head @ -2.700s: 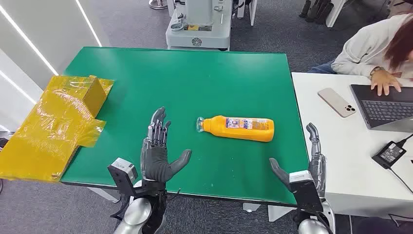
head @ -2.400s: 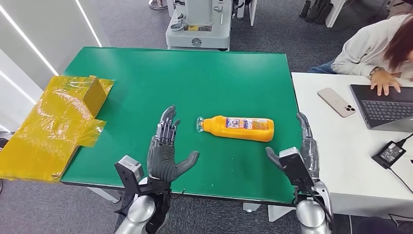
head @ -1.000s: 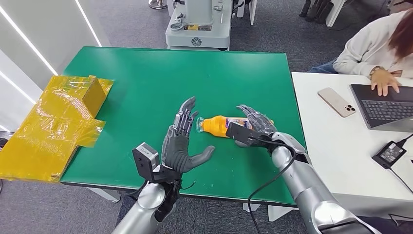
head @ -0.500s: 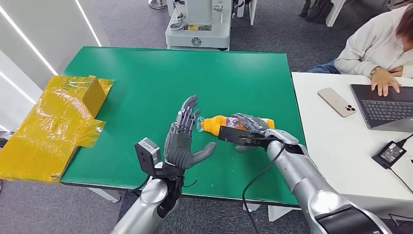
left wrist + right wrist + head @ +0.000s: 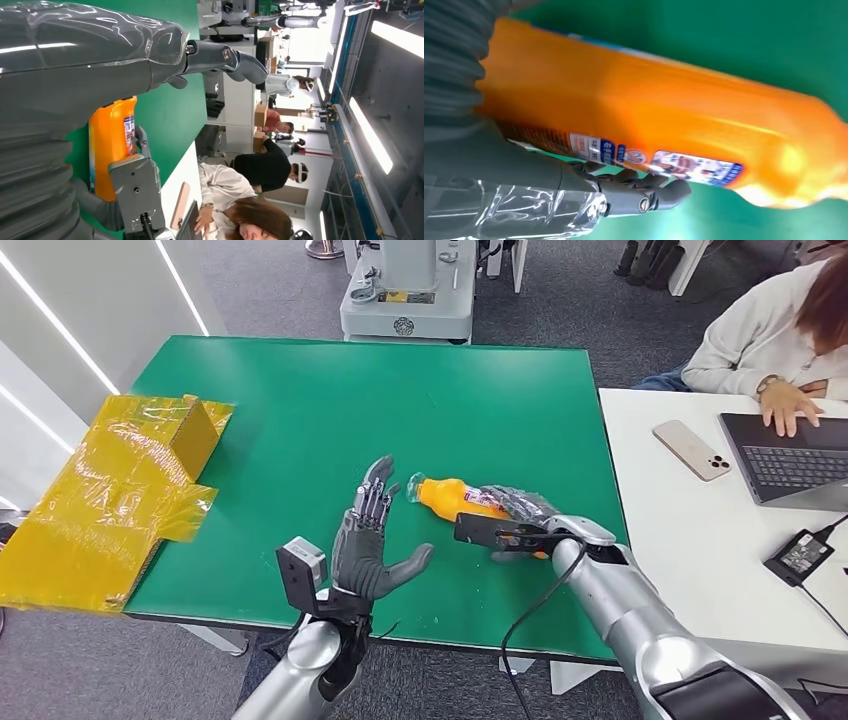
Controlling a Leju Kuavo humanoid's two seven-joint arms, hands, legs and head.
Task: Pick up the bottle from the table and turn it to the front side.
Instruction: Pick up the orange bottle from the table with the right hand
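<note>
A green-topped counter (image 5: 300, 400) carries a yellow plastic-wrapped box (image 5: 120, 490) at its edge. Near the counter's middle, the right hand (image 5: 515, 515) is wrapped around an orange plastic bottle (image 5: 447, 496) with a blue-edged label whose writing is too small to read. Just beside the bottle's cap, the left hand (image 5: 368, 540) hovers, fingers spread, holding nothing

We've got crinkly yellow plastic wrap (image 5: 110, 495) draped over the green table's (image 5: 300, 410) left edge, plus a person (image 5: 770, 335) typing on a laptop (image 5: 785, 455) beside a phone (image 5: 691, 450).

Bottle (image 5: 664, 125) label print illegible.
</note>
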